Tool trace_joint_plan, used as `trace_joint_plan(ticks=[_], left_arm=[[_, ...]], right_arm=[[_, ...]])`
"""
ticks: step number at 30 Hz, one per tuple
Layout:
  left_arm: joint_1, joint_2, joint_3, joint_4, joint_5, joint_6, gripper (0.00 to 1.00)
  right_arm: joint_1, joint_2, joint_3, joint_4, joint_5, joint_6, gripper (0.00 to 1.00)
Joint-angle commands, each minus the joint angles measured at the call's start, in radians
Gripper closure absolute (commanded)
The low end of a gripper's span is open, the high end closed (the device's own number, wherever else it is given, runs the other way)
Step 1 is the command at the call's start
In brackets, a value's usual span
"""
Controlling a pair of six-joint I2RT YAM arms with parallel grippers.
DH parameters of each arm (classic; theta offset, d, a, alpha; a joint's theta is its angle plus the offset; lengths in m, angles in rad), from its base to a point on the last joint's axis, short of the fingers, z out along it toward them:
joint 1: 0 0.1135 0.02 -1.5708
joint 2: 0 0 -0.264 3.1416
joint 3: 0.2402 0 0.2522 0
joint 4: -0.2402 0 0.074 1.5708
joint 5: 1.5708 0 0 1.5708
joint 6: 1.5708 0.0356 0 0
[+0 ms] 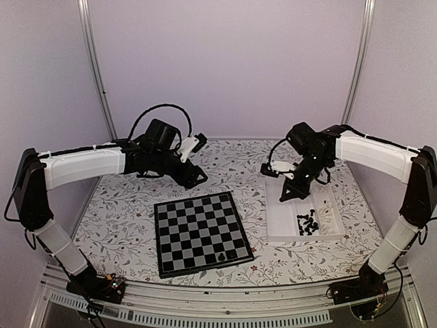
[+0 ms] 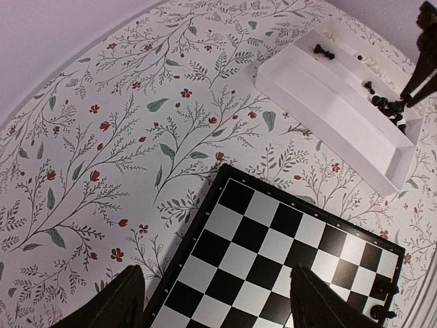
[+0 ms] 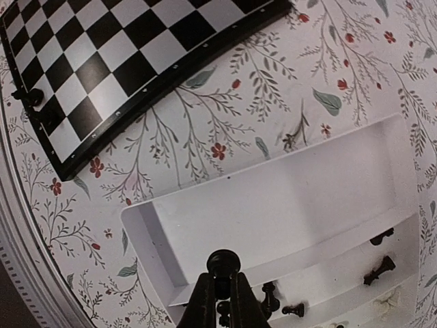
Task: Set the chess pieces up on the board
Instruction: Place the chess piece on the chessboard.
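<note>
The chessboard [image 1: 192,226] lies near the front centre, with two black pieces [image 1: 225,256] by its near right corner. They also show in the left wrist view [image 2: 382,288] and the right wrist view [image 3: 31,96]. Several black pieces [image 1: 308,223] lie in the white tray [image 1: 280,220]. My right gripper [image 1: 286,195] hovers over the tray's left compartment, shut on a black chess piece [image 3: 223,262] between its fingertips [image 3: 223,279]. My left gripper [image 1: 197,179] is open and empty above the board's far edge; its fingers [image 2: 121,301] are spread wide.
The tray [image 3: 273,205] has a wide empty compartment and narrower ones holding black pieces [image 3: 379,270] and pale cream pieces [image 3: 386,298]. A floral tablecloth [image 1: 232,164] covers the table. Enclosure walls stand behind and at both sides.
</note>
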Motion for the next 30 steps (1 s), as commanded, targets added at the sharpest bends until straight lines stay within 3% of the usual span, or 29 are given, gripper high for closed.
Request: trace_joint_plan(ticks=[1, 7, 14, 30], left_arm=[[-0.003, -0.010, 0.019, -0.009, -0.021, 0.007, 0.25], [-0.003, -0.022, 0.017, -0.011, -0.026, 0.008, 0.25], [-0.004, -0.038, 0.016, -0.018, -0.045, 0.014, 0.25], [-0.002, -0.062, 0.016, -0.022, -0.039, 0.018, 0.25]], right_arm=[[0.133, 0.078, 0.059, -0.069, -0.063, -0.027, 0.94], [0.300, 0.201, 0.144, -0.089, -0.051, -0.041, 0.94], [0.407, 0.319, 0.232, -0.091, -0.021, -0.039, 0.94], [0.465, 0.403, 0.262, -0.070, 0.021, -0.038, 0.93]])
